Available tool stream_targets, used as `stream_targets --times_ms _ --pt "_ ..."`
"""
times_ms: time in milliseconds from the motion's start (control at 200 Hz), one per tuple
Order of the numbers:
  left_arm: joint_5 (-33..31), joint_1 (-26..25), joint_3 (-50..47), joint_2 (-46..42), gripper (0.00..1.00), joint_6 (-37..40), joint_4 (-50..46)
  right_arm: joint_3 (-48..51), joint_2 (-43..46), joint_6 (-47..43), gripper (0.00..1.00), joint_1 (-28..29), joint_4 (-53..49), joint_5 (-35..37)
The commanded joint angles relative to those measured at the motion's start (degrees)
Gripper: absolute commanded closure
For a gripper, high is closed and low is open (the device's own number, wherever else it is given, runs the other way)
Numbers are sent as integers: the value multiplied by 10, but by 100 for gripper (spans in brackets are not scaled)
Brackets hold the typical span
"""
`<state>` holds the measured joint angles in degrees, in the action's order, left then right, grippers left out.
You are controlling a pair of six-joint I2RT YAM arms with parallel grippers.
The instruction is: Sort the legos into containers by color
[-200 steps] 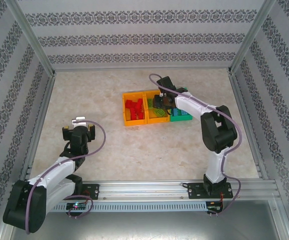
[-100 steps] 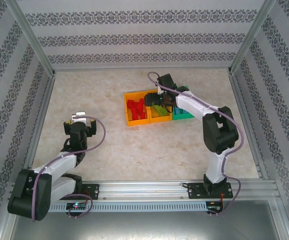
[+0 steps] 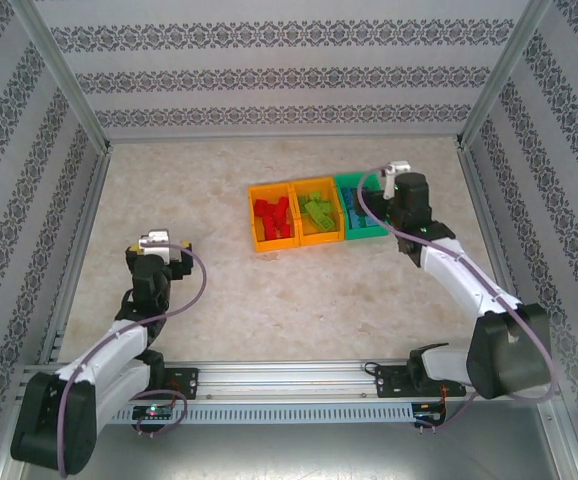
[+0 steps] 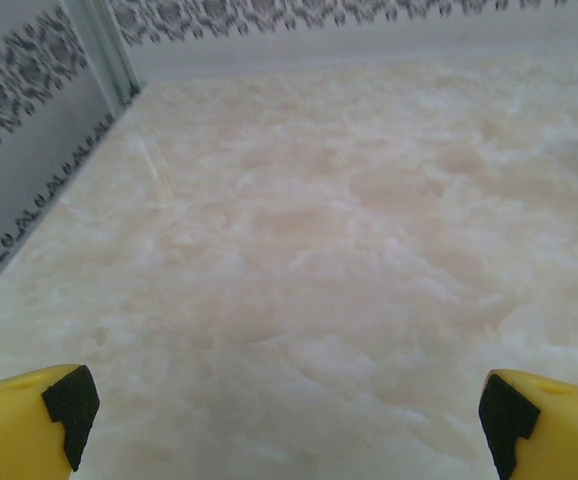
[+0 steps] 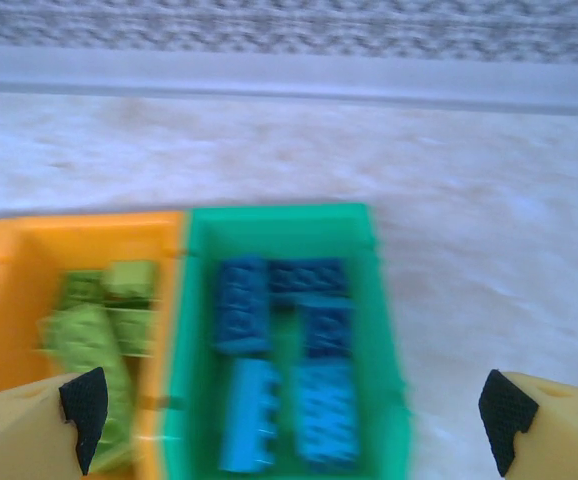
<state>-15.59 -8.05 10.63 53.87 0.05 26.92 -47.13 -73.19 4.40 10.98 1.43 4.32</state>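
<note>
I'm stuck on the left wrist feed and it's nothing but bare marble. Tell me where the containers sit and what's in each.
Observer: The three containers stand joined in a row at the far middle of the table, ahead and to the right of your left claw.
Operator: Give me the contents, bin by bin.
Observer: The left orange bin holds red legos, the middle orange bin light green legos, the green bin blue legos.
Operator: Report the right claw.
Observer: The right claw hangs open and empty close by the green bin.
</note>
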Motion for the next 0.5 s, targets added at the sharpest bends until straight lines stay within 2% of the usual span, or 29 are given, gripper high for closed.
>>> stream_targets --times_ms 0,125,230,340,495 --pt "43 11 46 86 0 14 66 69 9 -66 2 -20 127 30" --pt "60 13 85 219 0 22 154 152 3 -88 2 -36 238 46" --pt "78 15 118 272 0 41 160 200 -2 -66 2 -59 306 35" --pt "58 22 85 314 0 32 266 230 -9 -40 2 -82 357 9" --pt "86 43 103 360 1 15 272 253 -83 -50 2 -84 460 -24"
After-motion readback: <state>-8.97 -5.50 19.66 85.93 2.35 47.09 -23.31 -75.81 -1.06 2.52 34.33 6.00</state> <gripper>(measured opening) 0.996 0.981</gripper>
